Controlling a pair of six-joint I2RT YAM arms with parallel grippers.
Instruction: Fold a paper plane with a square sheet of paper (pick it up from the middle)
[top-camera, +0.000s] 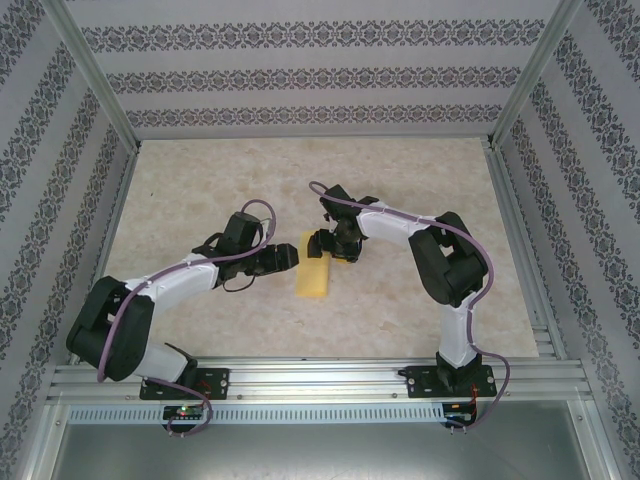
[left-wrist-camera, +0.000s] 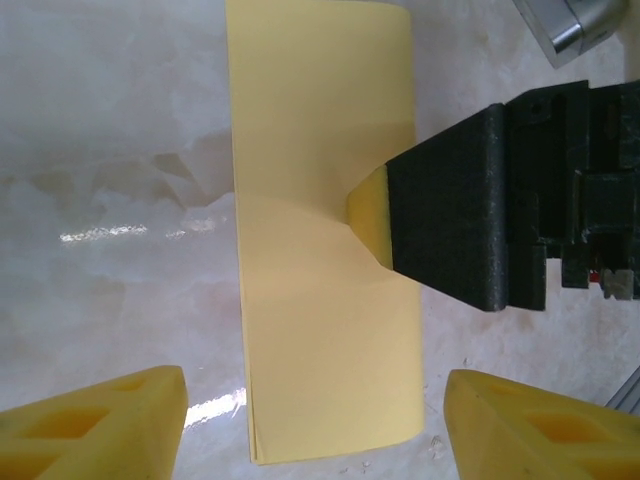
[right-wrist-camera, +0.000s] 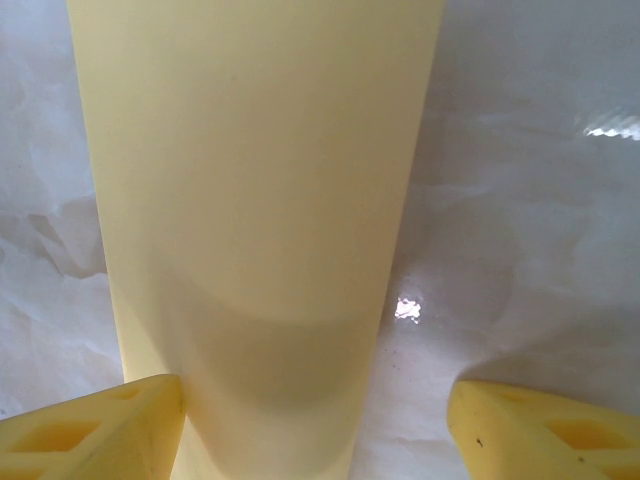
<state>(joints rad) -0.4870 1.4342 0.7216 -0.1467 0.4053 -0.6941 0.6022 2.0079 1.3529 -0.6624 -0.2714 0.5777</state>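
Thin yellow square sheet of paper (top-camera: 312, 279), so far only a narrow folded strip, lies on the marbled tabletop (top-camera: 400, 320) between left tool (top-camera: 285, 257) and right tool (top-camera: 335, 248), both wide and empty; the dart's folds apparently remain

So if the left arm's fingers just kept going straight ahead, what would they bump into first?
Probably the yellow paper, lying on the table straight ahead between the left fingers. The right arm's finger, at its edge, sits off to one side. Depth is hard to judge.
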